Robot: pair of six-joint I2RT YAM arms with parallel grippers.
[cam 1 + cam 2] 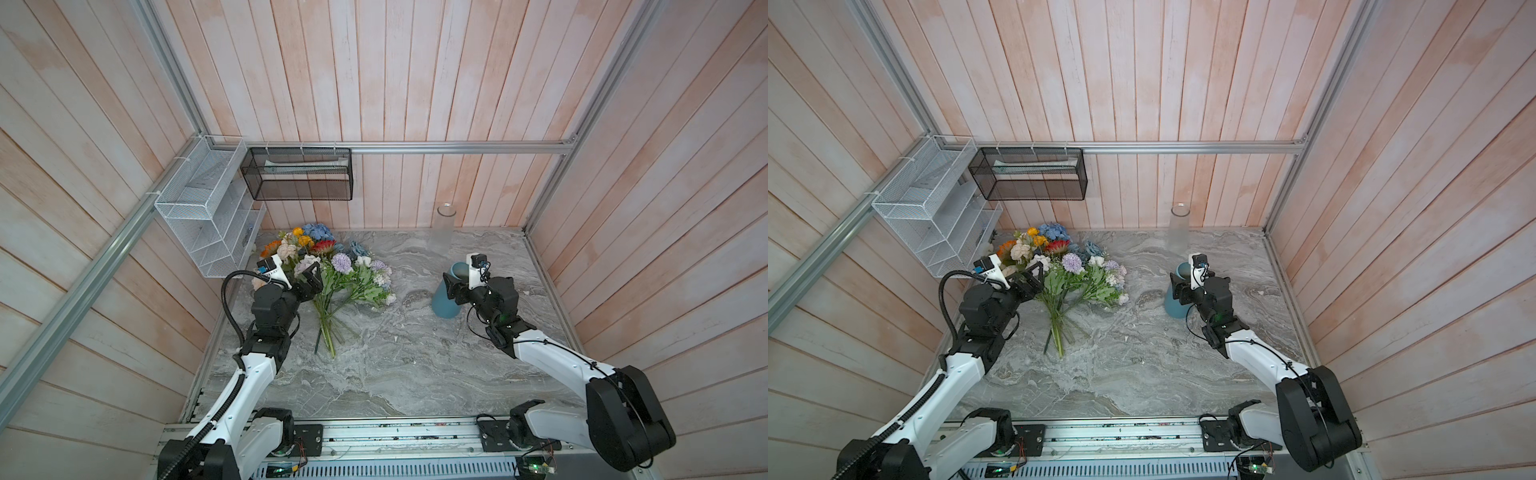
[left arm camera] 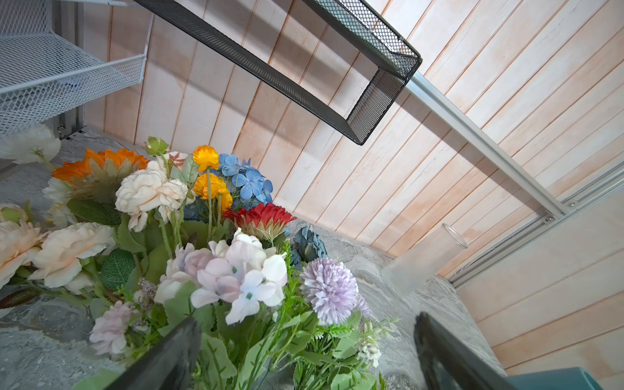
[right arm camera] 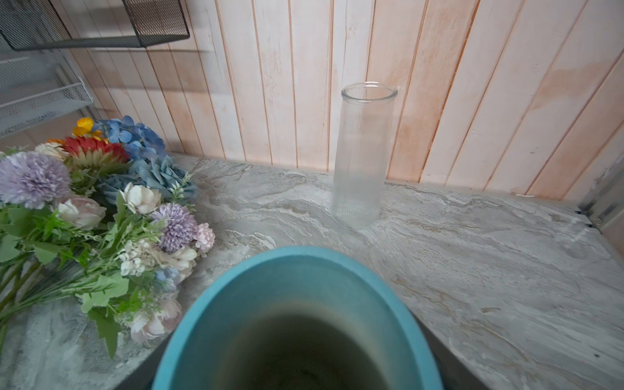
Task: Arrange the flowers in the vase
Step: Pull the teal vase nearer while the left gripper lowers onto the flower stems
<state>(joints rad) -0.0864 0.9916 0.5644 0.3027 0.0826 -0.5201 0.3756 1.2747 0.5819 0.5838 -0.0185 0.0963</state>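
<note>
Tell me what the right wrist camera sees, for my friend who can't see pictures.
The open mouth of a blue vase, held in the right claw, fills the foreground. Beyond it an empty clear glass vase stands upright on the marble table near the plank wall, and a bunch of colourful flowers lies nearby.

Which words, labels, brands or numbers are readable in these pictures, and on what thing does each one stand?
No text can be read in any view.
Blue vase: plain, no label shows.
Glass vase: only ribs, no print.
Left wrist camera: a small blue patch, too small to read.
</note>
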